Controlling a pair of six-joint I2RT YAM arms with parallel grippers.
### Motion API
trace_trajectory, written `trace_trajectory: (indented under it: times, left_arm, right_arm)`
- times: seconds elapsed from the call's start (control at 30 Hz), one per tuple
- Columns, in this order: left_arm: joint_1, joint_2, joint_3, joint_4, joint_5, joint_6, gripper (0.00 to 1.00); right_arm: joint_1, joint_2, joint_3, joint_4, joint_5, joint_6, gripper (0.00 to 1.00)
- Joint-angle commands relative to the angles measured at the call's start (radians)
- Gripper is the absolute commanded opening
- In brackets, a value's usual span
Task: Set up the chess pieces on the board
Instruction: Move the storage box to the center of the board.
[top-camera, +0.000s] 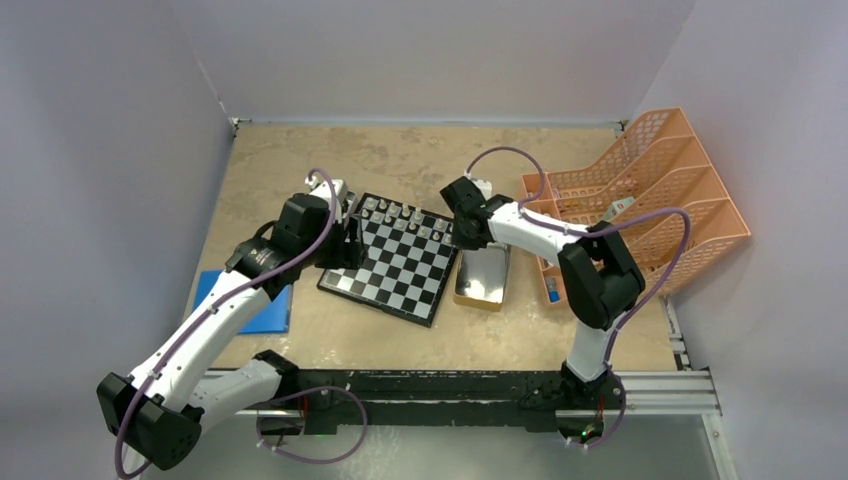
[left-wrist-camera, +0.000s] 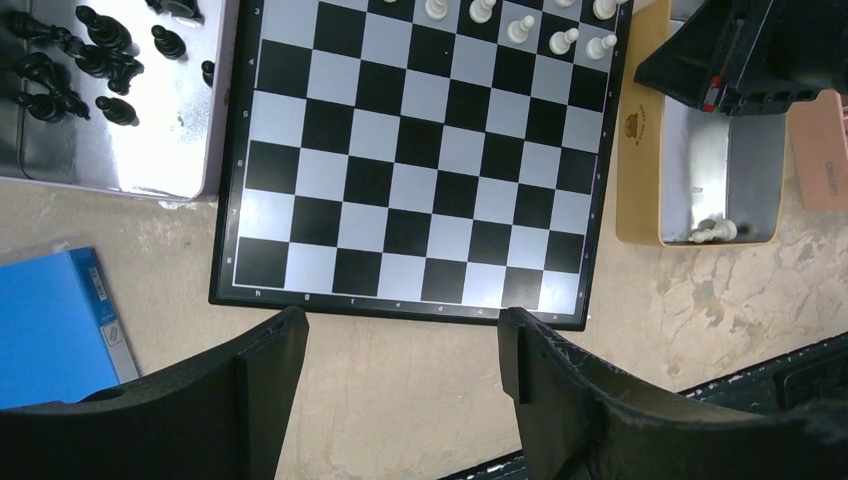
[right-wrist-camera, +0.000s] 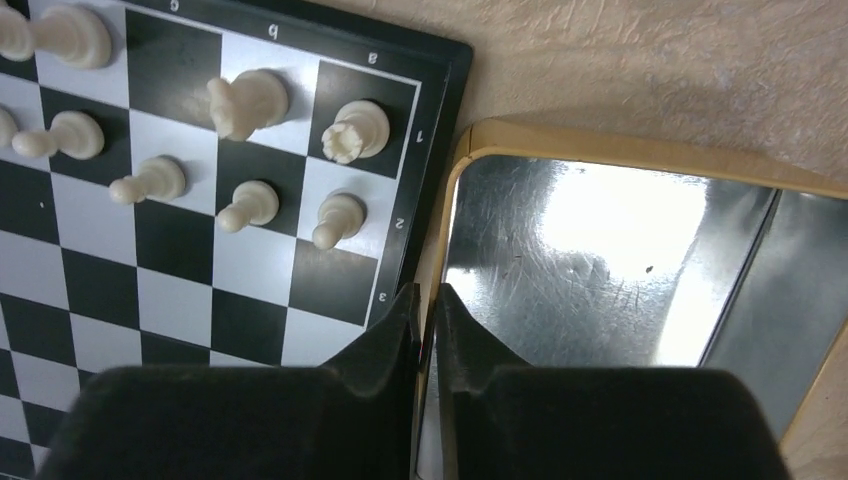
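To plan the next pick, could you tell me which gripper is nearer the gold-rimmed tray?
Right. The right gripper hangs at the edge of the gold-rimmed tray, beside the board; the left gripper is above the board's opposite side.

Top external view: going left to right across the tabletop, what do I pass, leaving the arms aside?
blue folder → board → gold-rimmed metal tray → orange file rack

White chess pieces (left-wrist-camera: 520, 28) crowd the board's (left-wrist-camera: 400, 180) far rows; nearer squares lie open. A metal tray (left-wrist-camera: 190, 130) hems its left side, a gold-rimmed tray (left-wrist-camera: 638, 150) its right.
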Motion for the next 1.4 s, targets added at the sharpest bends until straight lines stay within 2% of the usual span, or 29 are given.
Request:
trace_trajectory:
  times: [0.0,0.13,0.53,0.77,1.03,1.13,1.23,1.37]
  left_arm:
    - [0.005,-0.001,0.04,0.049,-0.011,0.033,0.7]
    - [0.005,0.018,0.042,0.066,-0.011,0.039,0.7]
    - [0.005,0.038,0.039,0.104,-0.014,0.05,0.7]
    - [0.005,0.038,0.037,0.103,-0.018,0.053,0.7]
    - [0.005,0.037,0.039,0.099,-0.007,0.049,0.7]
    - [0.005,0.036,0.044,0.091,-0.007,0.049,0.7]
    - [0.005,0.032,0.043,0.088,-0.01,0.049,0.7]
    - [0.004,0.032,0.037,0.092,-0.004,0.048,0.7]
  right_arm:
    - [0.046,-0.035,-0.016,0.011,0.016,-0.078,0.08]
    - [0.089,-0.063,-0.04,-0.047,0.025,-0.1,0.0]
    - [0.2,-0.192,-0.12,-0.175,0.01,-0.064,0.01]
    - [0.204,-0.205,-0.154,-0.188,0.033,0.01,0.0]
    - [0.195,-0.086,-0.023,-0.183,0.066,0.111,0.0]
    - [0.189,-0.032,0.04,-0.188,0.061,0.131,0.04]
    - [0.178,-0.024,0.077,-0.181,0.058,0.126,0.05]
    - [0.169,-0.011,0.086,-0.181,0.077,0.095,0.01]
